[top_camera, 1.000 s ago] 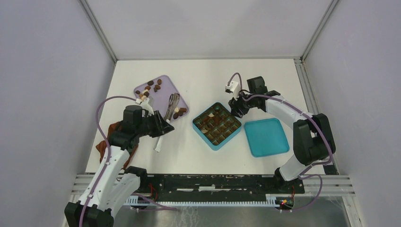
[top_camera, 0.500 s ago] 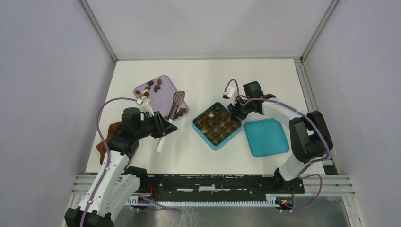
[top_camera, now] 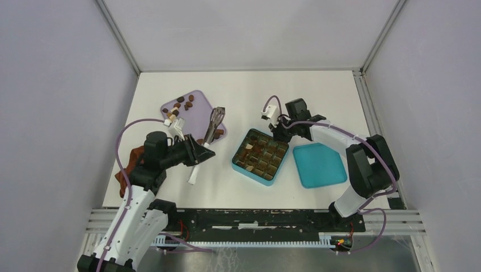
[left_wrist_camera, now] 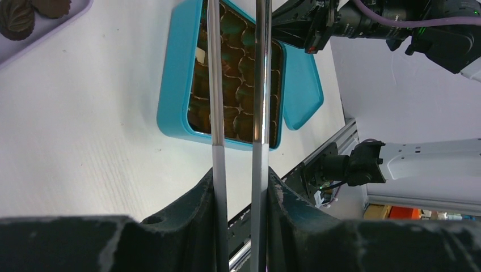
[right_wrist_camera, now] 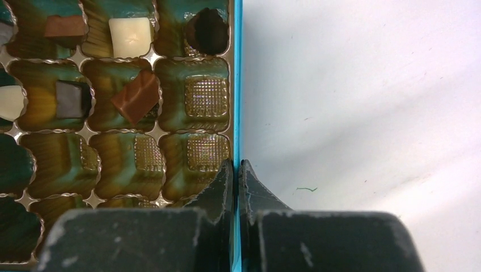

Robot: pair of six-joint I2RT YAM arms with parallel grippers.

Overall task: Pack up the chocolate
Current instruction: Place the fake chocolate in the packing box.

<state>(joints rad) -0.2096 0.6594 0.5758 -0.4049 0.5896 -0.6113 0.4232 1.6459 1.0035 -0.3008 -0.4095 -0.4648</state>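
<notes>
R gripper (right_wrist_camera: pixel 235 170) is pinched shut on the wall of the teal square box (right_wrist_camera: pixel 236 85). Small brown, tan & cream chocolate pieces (right_wrist_camera: pixel 135 103) sit in cells just beside it. L gripper (left_wrist_camera: pixel 240 175) squeezes long silver tongs (left_wrist_camera: pixel 213 85). Pieces are prob. light, hard, slippery, so grab the sides softly.

The top camera is looking steeply down from high behind the near edge over the whole white surface (top_camera: pixel 244 90). The left wrist camera is sighting low past the left pincer (left_wrist_camera: pixel 238 190), along the silver metal tongs (left_wrist_camera: pixel 214 85), toward the square teal box with gridded cells (left_wrist_camera: pixel 173 85). The right wrist camera is hovering close above that box's wall; all three are sharing it.
</notes>
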